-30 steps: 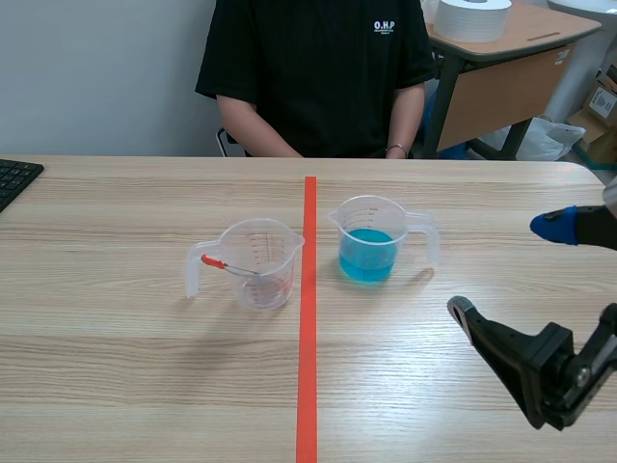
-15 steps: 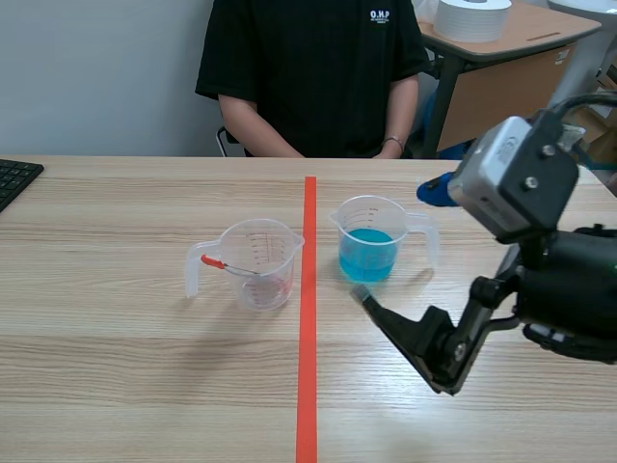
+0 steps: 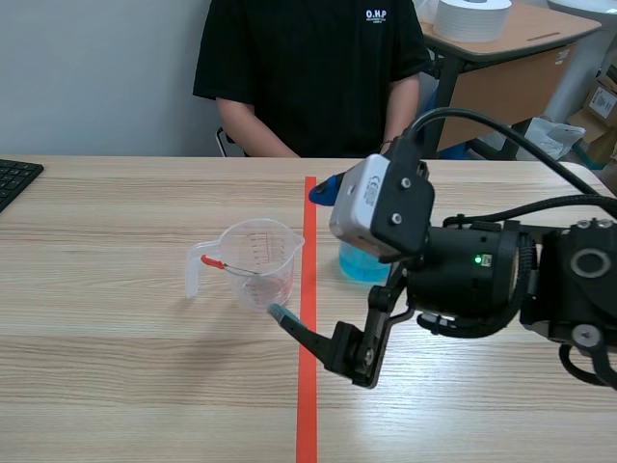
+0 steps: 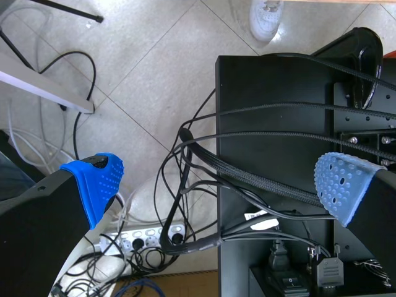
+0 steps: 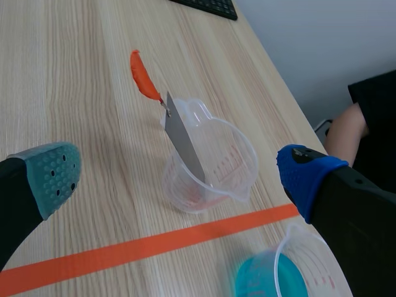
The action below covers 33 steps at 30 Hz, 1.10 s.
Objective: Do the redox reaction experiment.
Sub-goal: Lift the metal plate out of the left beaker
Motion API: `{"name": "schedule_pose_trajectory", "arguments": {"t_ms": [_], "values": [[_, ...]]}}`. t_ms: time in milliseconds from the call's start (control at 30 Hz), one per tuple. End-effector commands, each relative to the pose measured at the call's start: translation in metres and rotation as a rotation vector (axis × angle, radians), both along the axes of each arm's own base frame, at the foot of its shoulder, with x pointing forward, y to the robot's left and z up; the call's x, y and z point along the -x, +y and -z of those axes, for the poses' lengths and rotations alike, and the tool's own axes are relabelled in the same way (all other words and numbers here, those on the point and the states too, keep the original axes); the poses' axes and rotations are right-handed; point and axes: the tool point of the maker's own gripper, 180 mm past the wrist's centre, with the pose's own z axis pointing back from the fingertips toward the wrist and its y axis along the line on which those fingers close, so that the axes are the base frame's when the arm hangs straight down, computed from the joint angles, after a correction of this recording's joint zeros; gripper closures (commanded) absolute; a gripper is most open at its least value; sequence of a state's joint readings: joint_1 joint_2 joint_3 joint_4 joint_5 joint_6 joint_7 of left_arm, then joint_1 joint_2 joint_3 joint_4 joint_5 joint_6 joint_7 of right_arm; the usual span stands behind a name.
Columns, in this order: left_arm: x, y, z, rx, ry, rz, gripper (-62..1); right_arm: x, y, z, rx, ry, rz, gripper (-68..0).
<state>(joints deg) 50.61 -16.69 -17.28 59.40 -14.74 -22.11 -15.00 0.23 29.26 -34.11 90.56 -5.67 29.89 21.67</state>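
Right tool [image 3: 299, 249]: fingers are being held wide apart, nothing gripped. The clear cup [image 3: 258, 262] is being framed between them, ahead of the tool, standing on the surface [image 3: 116, 338]. A metal blade with an orange handle [image 3: 224, 265] is being leaned inside the clear cup, handle out over its rim. The cup of blue liquid [image 3: 359, 264], near the clear cup, is being partly hidden by the right arm. Left tool [image 4: 219, 182]: fingers are being held apart over floor cables [image 4: 185, 185].

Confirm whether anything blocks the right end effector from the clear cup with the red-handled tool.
Nothing visible does. The open right end effector faces the clear cup directly; the blue-liquid cup sits aside.
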Motion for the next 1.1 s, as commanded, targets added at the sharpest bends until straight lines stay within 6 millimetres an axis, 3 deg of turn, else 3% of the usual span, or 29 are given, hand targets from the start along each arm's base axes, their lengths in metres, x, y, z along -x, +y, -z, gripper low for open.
{"name": "schedule_pose_trajectory", "arguments": {"t_ms": [0,400,1067], "values": [[-0.001,0.0,-0.003,0.001,-0.009,0.005,-62.3,-0.009,0.006,-0.01,-0.029,-0.041,-0.003,-67.9],[-0.001,0.0,-0.003,0.001,-0.009,0.005,-62.3,-0.016,0.052,0.004,-0.072,-0.115,-0.108,-67.9],[0.0,-0.002,-0.003,0.012,-0.006,0.008,-62.3,-0.022,0.064,-0.018,-0.138,-0.221,-0.121,-67.9]]}}
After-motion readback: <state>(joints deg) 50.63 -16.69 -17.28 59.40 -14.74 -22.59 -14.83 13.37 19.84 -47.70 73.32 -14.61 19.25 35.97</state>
